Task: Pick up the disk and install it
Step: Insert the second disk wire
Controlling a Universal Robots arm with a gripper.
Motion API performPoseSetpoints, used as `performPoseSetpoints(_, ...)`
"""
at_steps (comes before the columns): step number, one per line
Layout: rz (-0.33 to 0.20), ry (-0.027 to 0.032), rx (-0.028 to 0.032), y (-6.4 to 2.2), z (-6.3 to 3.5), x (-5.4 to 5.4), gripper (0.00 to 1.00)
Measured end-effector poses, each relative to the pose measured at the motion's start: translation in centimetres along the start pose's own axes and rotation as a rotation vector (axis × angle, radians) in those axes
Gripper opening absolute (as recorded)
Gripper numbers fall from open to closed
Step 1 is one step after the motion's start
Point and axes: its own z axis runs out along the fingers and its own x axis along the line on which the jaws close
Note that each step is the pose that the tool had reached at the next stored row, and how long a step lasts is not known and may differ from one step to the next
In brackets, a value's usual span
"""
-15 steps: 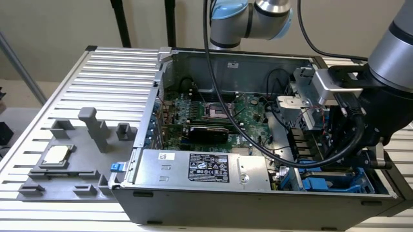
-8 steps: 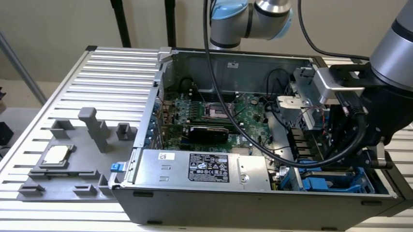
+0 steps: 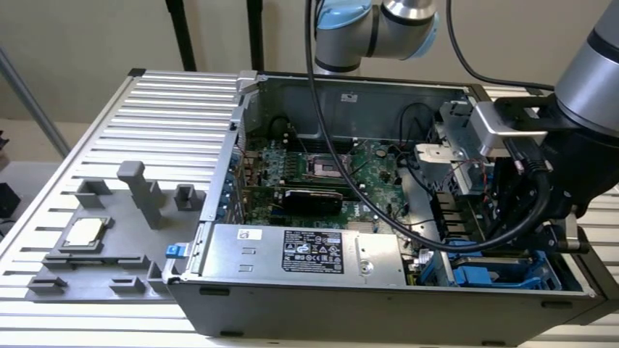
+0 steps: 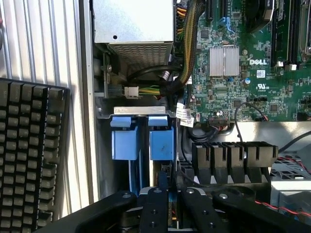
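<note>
Robot gripper (image 4: pixel 167 206) hung low over the open PC case (image 3: pixel 387 308), fingers (image 4: pixel 154 208) pinched nearly together on the disk (image 4: pixel 167 182) edge-on, w/ its blue rails (image 4: pixel 161 143) just ahead, lined up w/ the drive bay (image 3: pixel 493 275) to slot in.

Robotics lab: opened computer case (image 3: pixel 387 290) on slatted workbench (image 3: pixel 155 109)
</note>
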Motion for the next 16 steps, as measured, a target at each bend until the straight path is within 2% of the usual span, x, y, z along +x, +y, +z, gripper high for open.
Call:
performPoseSetpoints(12,-0.007,0.0,0.0,-0.08,0.24,0.0,0.17)
performPoseSetpoints(16,-0.008,-0.0004,-0.0034,-0.12,0.24,-0.01,0.17)
